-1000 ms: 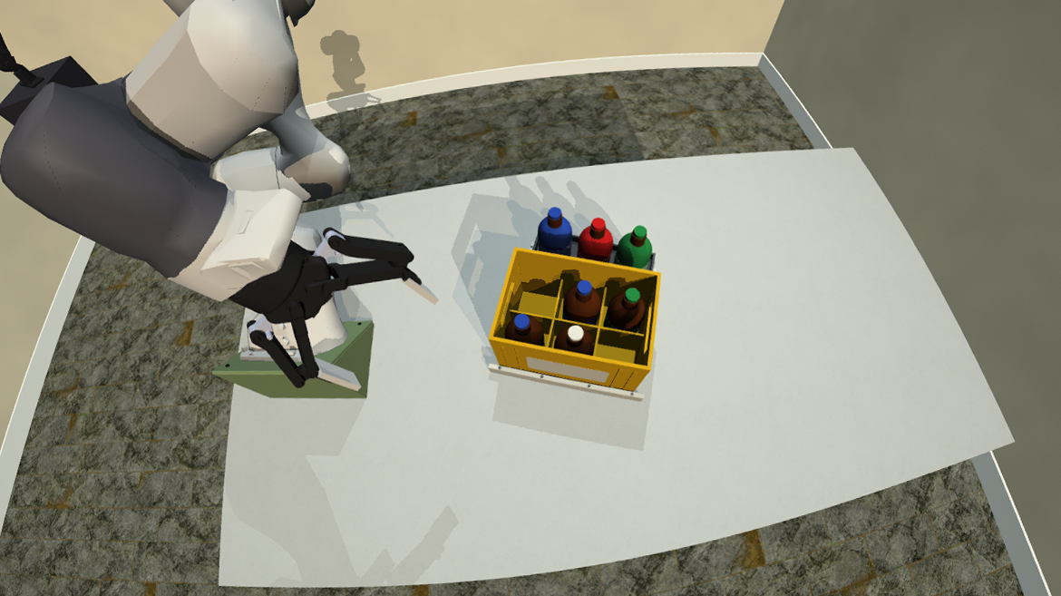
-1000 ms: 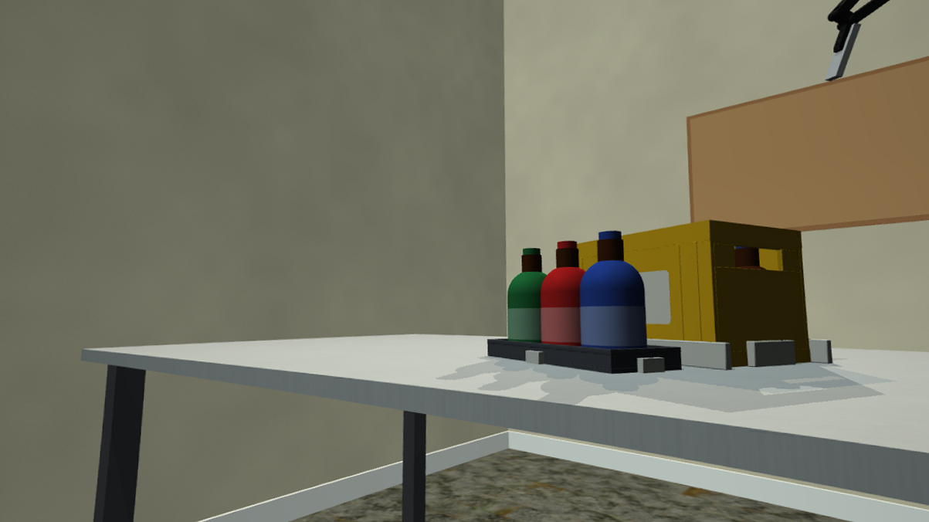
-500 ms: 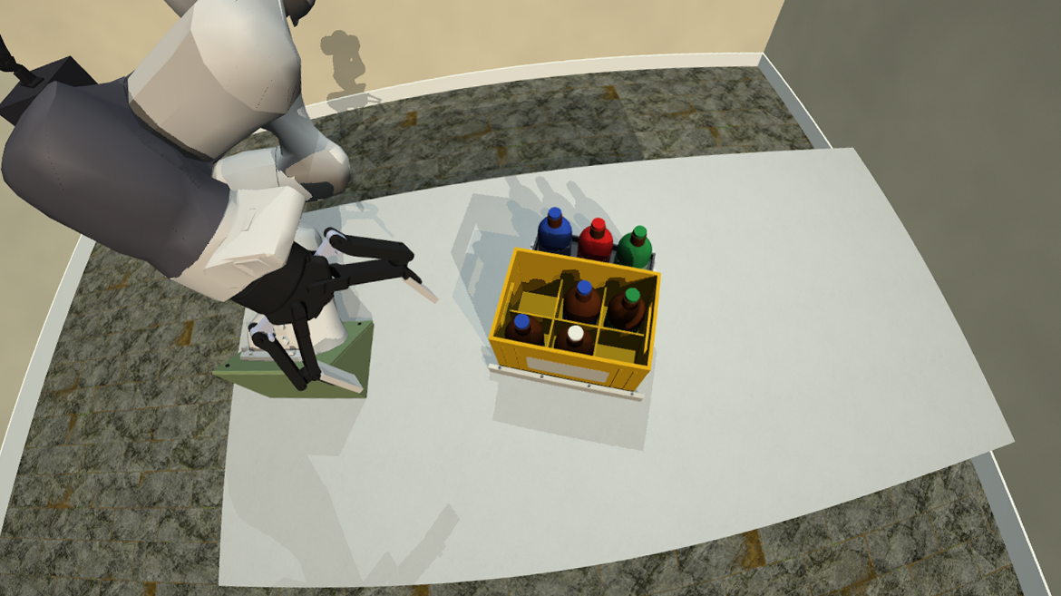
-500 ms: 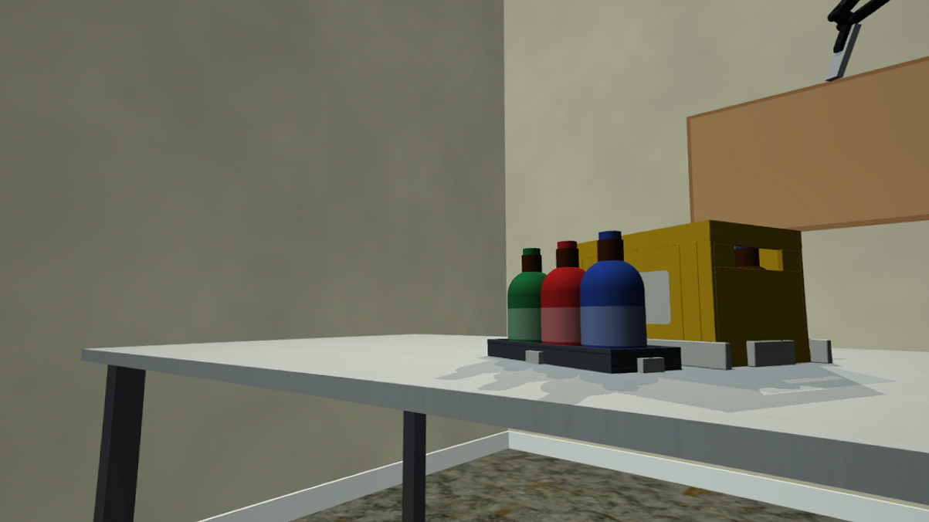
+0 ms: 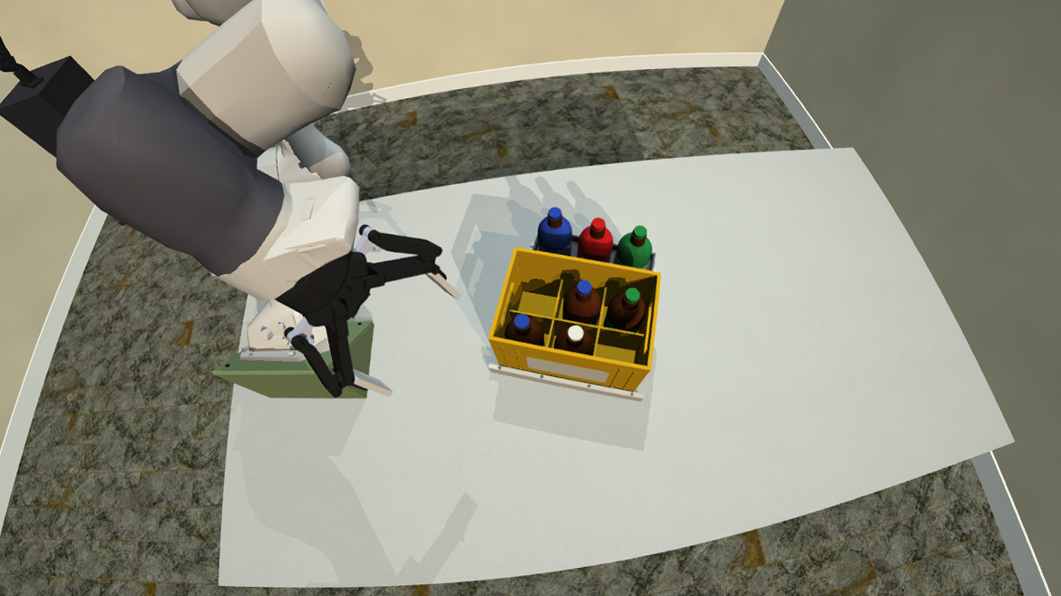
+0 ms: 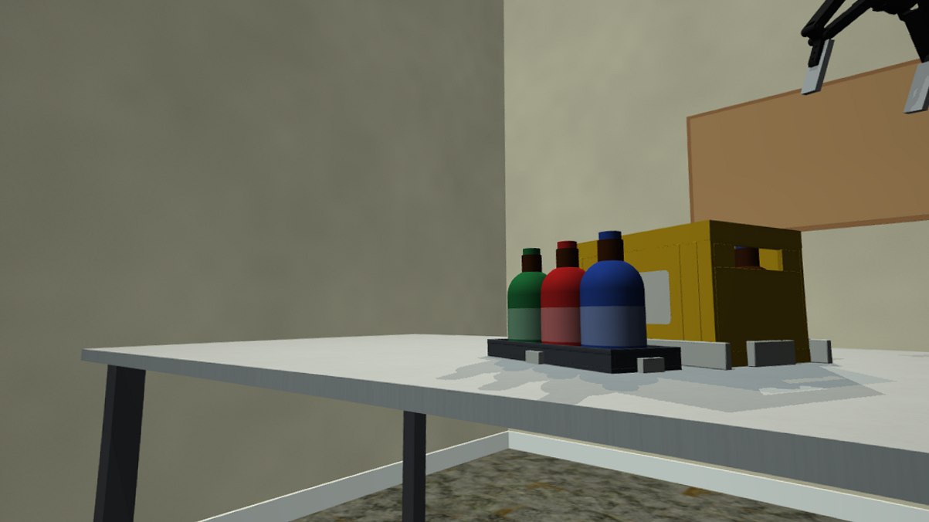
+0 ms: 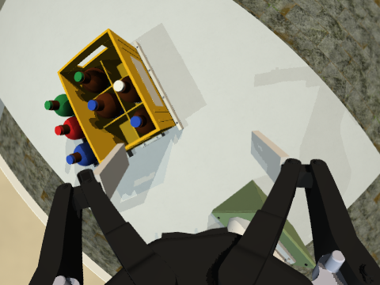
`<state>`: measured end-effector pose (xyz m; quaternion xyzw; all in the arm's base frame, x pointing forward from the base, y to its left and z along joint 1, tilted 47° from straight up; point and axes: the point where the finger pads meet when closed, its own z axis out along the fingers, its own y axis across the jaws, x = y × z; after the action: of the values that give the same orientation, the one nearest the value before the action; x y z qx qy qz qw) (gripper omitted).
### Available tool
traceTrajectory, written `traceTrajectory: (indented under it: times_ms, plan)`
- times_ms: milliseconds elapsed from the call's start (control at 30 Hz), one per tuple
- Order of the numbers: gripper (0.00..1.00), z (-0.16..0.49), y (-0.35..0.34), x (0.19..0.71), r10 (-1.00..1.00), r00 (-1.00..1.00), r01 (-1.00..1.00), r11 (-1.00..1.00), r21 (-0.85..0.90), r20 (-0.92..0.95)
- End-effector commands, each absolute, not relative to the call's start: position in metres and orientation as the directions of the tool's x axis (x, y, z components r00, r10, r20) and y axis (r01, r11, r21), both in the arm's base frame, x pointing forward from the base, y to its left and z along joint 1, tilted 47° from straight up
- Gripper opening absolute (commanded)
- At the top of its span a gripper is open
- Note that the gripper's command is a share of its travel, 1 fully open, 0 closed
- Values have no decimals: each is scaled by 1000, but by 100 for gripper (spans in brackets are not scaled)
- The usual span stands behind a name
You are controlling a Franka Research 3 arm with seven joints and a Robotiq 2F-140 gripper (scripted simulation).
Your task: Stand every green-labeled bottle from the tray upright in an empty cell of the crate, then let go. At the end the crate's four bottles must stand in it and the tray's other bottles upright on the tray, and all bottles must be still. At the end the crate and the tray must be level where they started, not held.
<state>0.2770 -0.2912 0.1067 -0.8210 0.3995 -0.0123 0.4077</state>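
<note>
Bright, sharp; soft shadows, perhaps edge-warped

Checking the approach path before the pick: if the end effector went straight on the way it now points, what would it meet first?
Probably the bare white table top, short of the yellow six-cell crate; the open black end effector points down at it, though depth is unclear.
</note>
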Motion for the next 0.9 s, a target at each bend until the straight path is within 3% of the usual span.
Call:
traceTrajectory:
  times_ms: [0,567,600,867]
  plan:
    - [100,105,-293,276,-651,707,-618,-380,-688,-275]
    - [100,105,-293,276,-651,707,-618,-380,-688,-275]
    - [100,100,-286,313,-525,834,-472,-518,-713,-171]
    - [100,100,-286,313,-525,834,-472,-518,-713,-171]
